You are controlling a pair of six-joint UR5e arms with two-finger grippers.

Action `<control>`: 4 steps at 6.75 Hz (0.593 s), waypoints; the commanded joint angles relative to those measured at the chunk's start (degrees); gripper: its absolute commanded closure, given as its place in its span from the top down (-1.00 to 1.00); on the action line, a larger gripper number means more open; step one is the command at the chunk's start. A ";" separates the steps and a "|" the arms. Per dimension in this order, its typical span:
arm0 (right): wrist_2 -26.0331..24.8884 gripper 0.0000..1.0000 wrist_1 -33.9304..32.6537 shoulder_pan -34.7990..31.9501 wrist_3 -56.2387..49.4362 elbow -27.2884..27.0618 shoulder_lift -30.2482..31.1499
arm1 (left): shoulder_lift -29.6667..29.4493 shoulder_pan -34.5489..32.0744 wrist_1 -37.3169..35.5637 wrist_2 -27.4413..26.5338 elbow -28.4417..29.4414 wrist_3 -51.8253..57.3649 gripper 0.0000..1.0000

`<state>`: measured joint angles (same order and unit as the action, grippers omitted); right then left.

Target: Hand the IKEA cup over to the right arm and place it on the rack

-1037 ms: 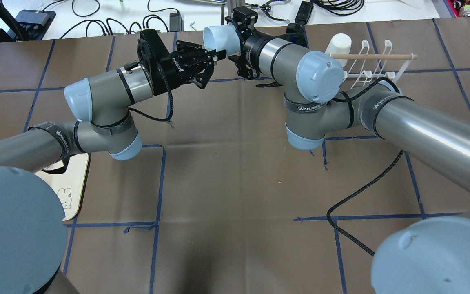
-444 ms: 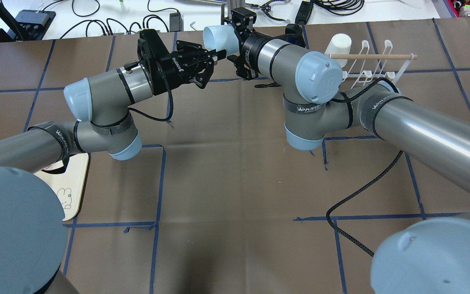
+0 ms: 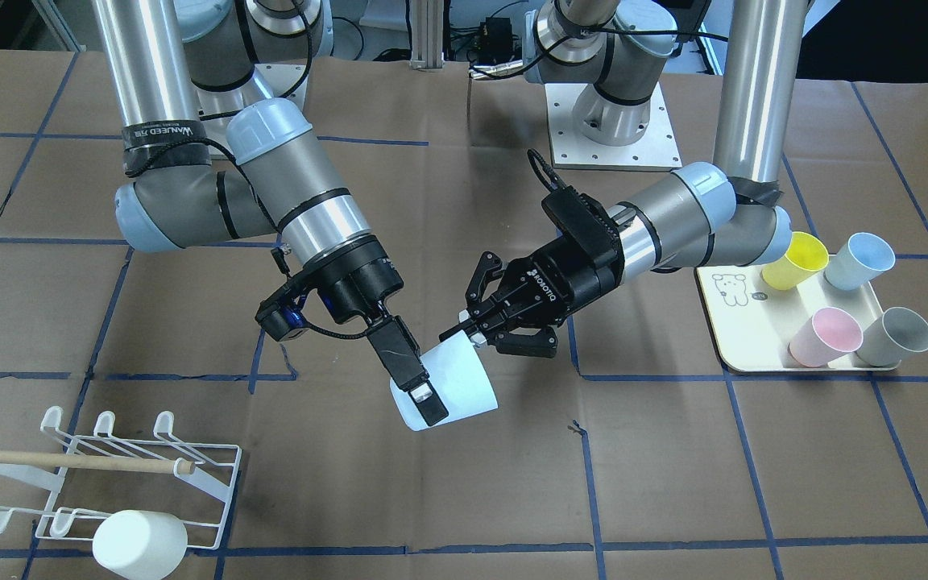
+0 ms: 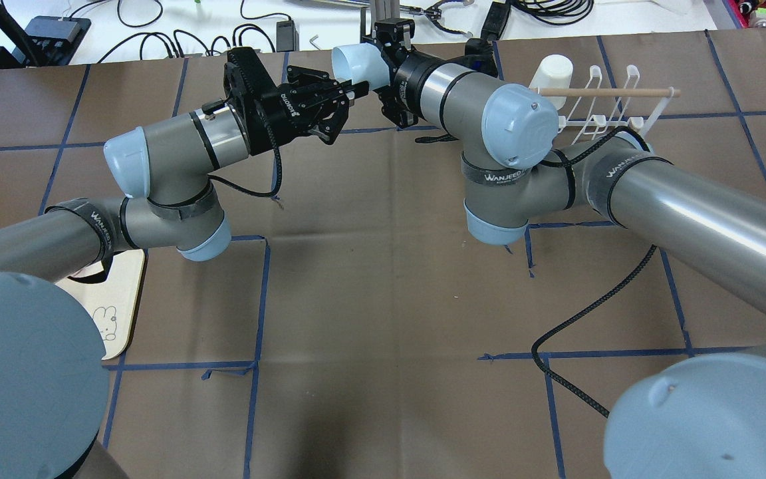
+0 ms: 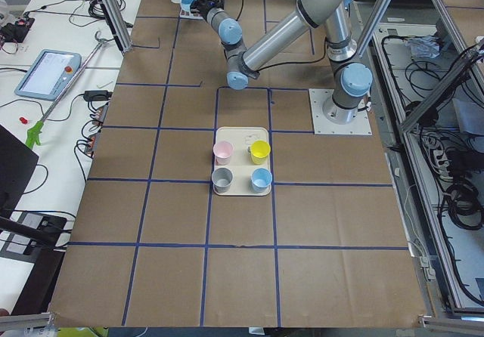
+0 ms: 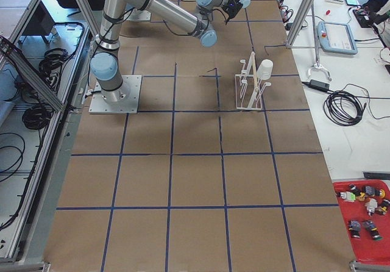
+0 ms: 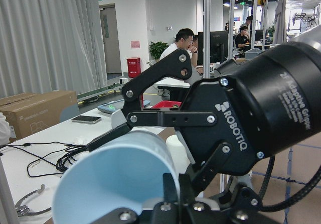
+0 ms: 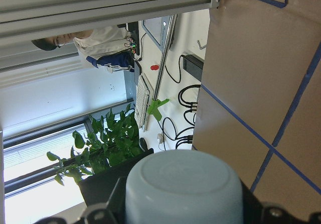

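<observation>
Right now I count six cups. One cup [image 3: 456, 387] hangs over the table [image 3: 673, 483] between two grippers. The left gripper [image 3: 468, 329] has its jaws clenched on the rim. The right gripper [image 3: 432, 399] straddles the body, and I cannot tell its grip. One white cup [image 3: 138, 545] sits on the single rack [image 3: 214, 475]. Four more, yellow [image 3: 794, 259], blue [image 3: 859, 259], pink [image 3: 825, 336] and grey [image 3: 895, 336], stand on one tray [image 3: 734, 338].

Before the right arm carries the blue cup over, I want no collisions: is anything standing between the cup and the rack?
Nothing visible does. The blue cup hangs in mid-air, and the table between it and the rack shows only bare paper. A white cup already sits on one end of the rack.
</observation>
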<state>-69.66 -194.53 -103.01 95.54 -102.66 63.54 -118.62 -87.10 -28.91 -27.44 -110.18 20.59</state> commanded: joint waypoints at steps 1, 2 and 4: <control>-0.03 0.10 0.11 0.00 0.00 0.00 0.00 | -0.21 0.00 -0.01 -0.34 0.23 -0.02 -0.26; -0.03 0.10 0.11 0.00 0.00 0.00 0.00 | -0.65 0.00 -0.09 -0.34 0.32 -0.02 0.05; -0.03 0.10 0.20 0.00 0.09 0.00 0.09 | -0.74 0.26 -0.01 0.18 1.02 -0.54 0.88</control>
<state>-69.69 -194.36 -103.01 95.59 -102.66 63.60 -119.24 -87.03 -28.97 -27.60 -109.64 20.44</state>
